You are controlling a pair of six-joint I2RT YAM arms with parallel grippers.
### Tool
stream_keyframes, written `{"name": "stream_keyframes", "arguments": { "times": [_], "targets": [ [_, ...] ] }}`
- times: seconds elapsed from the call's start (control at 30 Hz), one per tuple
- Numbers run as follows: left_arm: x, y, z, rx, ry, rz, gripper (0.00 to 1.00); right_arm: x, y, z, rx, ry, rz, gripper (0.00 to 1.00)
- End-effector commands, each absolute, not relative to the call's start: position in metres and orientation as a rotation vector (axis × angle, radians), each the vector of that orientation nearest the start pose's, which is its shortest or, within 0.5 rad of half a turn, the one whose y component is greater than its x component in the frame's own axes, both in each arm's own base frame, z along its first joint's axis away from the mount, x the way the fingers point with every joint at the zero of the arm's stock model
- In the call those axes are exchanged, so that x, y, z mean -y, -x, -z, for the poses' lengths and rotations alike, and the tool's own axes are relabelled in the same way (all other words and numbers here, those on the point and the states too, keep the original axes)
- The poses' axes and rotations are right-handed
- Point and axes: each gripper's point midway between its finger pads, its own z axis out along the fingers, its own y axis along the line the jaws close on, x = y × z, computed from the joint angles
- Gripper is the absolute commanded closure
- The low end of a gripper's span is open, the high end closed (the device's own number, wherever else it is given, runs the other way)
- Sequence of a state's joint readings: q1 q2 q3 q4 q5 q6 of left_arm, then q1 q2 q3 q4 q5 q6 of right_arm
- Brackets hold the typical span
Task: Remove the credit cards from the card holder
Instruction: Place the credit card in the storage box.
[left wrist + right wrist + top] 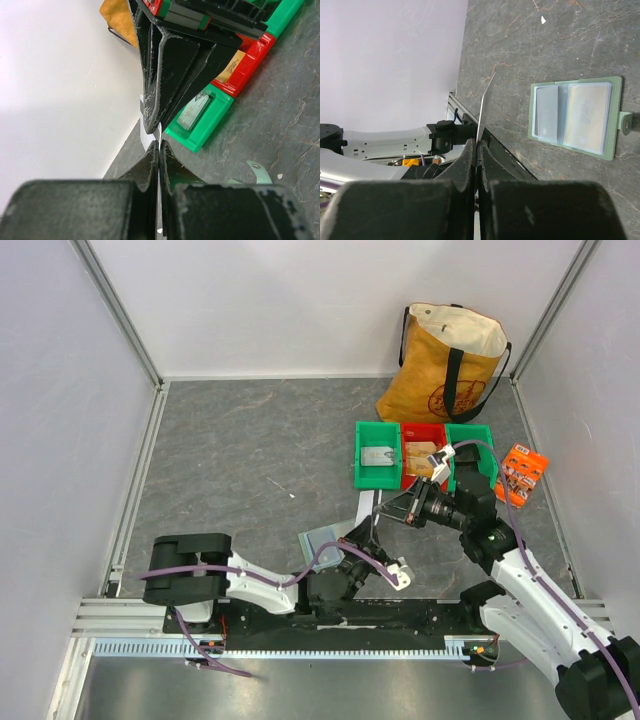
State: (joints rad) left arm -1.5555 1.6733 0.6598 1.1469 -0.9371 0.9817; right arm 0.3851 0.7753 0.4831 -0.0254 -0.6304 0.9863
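Note:
The card holder [575, 117] lies open on the grey table, pale green, with a small tab at one edge. Its pockets look pale and clear. From above, the card holder [322, 539] is partly hidden by my left arm. Above the table, a thin credit card [485, 106] is seen edge-on, and both grippers are shut on it. My right gripper [477, 145] pinches one end. My left gripper [159, 146] pinches the same end of the card [160, 134]. From above, the right gripper [383, 512] and left gripper [374, 538] meet at the card [366, 506].
A green bin [378, 455] holding a flat grey item, a red bin [425, 452] and another green bin [471, 462] stand in a row at the back right. Behind them is a yellow tote bag [450, 360]. An orange packet [522, 473] lies to the right.

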Motion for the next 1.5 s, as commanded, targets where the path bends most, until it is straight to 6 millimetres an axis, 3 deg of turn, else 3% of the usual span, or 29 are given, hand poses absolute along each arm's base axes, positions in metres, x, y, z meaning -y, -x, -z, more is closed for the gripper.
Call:
{"name": "stream_keyframes", "arguments": {
  "times": [0.0,0.03,0.2,0.37,0.47,0.6,0.7,0.83,1.17,1.47],
  "targets": [
    [0.368,-0.171,-0.224,-1.143,-0.850,-0.168,0.98,-0.221,-0.191,-0.214,-2.087,-0.127,-1.492,1.00],
    [0.366,-0.171,-0.223,-1.155,-0.842,-0.158,0.98,-0.220,-0.193,-0.215,-2.076,-0.134,-1.481,0.98],
    [0.359,-0.167,-0.209,-1.274,-0.810,-0.035,0.98,-0.212,-0.208,-0.232,-1.978,-0.106,-1.380,0.65],
    [0.345,-0.167,-0.201,-1.486,-0.683,0.258,0.98,-0.209,-0.219,-0.257,-1.866,0.000,-1.298,0.45],
    [0.337,-0.166,-0.194,-1.607,-0.567,0.540,0.98,-0.208,-0.221,-0.265,-1.799,0.066,-1.271,0.42],
    [0.313,-0.175,-0.198,-1.680,-0.349,0.876,0.98,-0.211,-0.215,-0.273,-1.683,0.129,-1.309,0.41],
    [0.293,-0.180,-0.207,-1.661,-0.169,1.093,0.98,-0.213,-0.211,-0.272,-1.613,0.133,-1.363,0.39],
    [0.282,-0.177,-0.222,-1.610,-0.038,1.286,0.98,-0.217,-0.207,-0.266,-1.560,0.132,-1.444,0.39],
    [0.286,-0.171,-0.252,-1.497,0.151,1.578,0.98,-0.234,-0.201,-0.244,-1.550,0.120,-1.523,0.39],
    [0.293,-0.172,-0.260,-1.465,0.213,1.676,0.98,-0.250,-0.191,-0.236,-1.578,0.150,-1.578,0.51]
  ]
}}
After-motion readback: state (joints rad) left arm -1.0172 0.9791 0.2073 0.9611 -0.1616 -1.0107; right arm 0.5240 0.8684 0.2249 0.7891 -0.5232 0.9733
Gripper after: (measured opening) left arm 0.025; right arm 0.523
